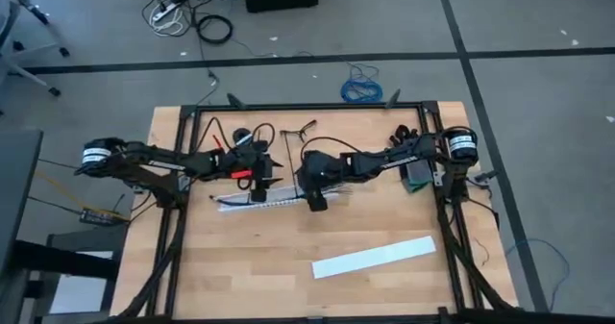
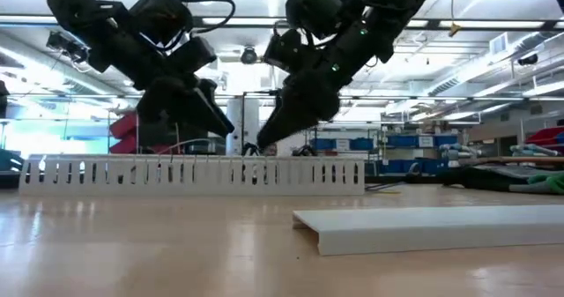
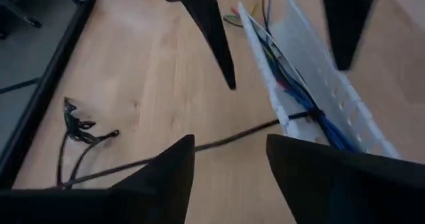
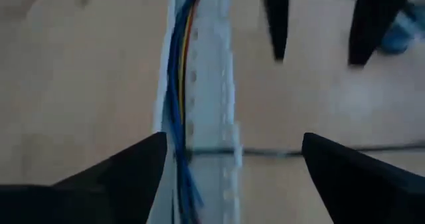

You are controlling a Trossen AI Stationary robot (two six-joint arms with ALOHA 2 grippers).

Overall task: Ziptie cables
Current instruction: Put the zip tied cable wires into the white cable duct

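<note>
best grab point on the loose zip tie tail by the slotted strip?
Grip the zip tie tail on its free length lying flat on the table, clear of the slotted strip. It leaves the cables roughly square to the strip, so come straight down with open fingers astride it. The left gripper probably sits nearest.

High view looks straight down; low view level; wrist views close; all share the slotted strip (image 1: 258,200).

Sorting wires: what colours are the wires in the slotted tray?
Mostly blue, with yellow and red strands among the wires; right wrist view shows them best.
</note>
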